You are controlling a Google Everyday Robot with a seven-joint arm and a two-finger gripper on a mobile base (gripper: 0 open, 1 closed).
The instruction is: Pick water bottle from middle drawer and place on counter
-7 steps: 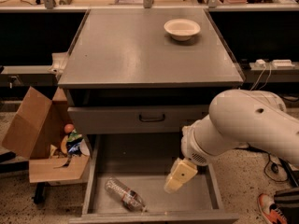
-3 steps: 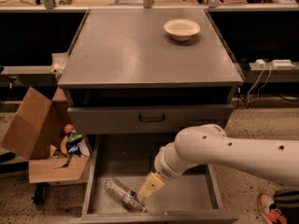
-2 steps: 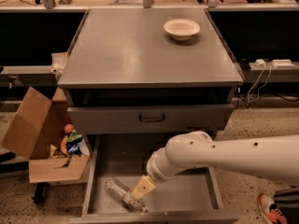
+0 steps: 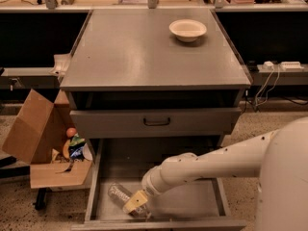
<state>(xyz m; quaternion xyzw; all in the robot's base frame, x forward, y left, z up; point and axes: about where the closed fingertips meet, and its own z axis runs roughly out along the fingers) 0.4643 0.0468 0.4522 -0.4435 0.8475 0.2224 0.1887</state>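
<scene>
The water bottle lies on its side on the floor of the open middle drawer, near its front left. My white arm reaches in from the right, and my gripper with its tan fingers is down over the bottle's right end, covering part of it. The counter is the broad grey top of the cabinet, above and behind the drawer.
A cream bowl sits at the counter's back right. A closed grey drawer front with a black handle is above the open drawer. An open cardboard box with clutter stands at the left. Cables and a power strip are at the right.
My arm has swung left and down across the drawer, bringing the gripper from the drawer's right middle onto the bottle. The bottle has not visibly moved.
</scene>
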